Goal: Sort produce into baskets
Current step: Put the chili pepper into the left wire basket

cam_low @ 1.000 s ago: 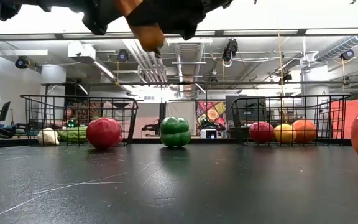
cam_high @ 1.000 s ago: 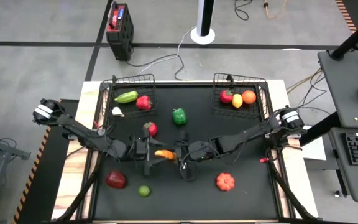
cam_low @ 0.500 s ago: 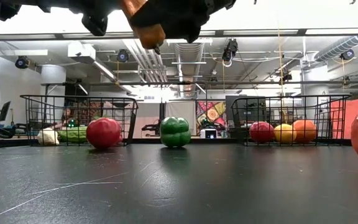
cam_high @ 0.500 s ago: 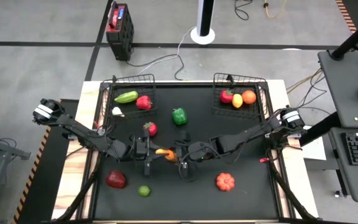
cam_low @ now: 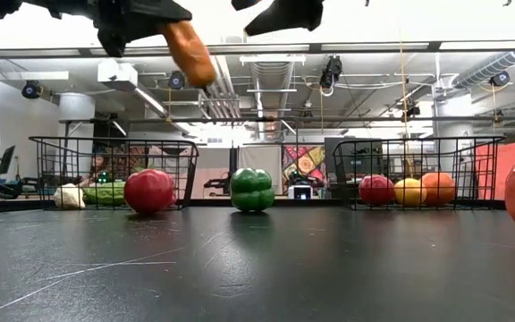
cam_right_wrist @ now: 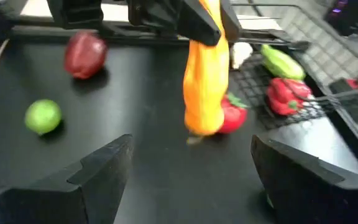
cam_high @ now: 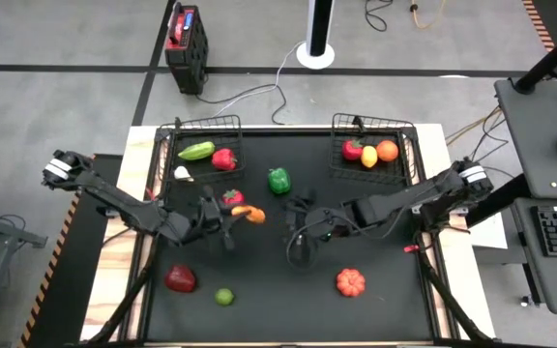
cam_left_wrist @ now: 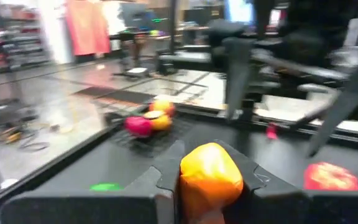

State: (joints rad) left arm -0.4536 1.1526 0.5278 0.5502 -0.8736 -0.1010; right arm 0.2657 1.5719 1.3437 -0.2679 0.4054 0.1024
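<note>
High view: an orange carrot [cam_high: 249,214] is held clear of the table, just left of frame centre, clamped at one end between the fingers of the left gripper [cam_high: 228,218]. The right gripper [cam_high: 303,225] is seen just right of centre, its fingers spread wide and empty. The carrot is judged to be light, rigid moulded plastic with a smooth, tapering skin, so a slide along its length is possible; a hold across the thicker end is to be preferred. The left basket [cam_high: 200,130] lies at upper left and already contains a green pod [cam_high: 196,150] and a red pepper [cam_high: 224,159]. Open air is available above its wire rim, though a red piece [cam_high: 233,199] lies directly under the path.
</note>
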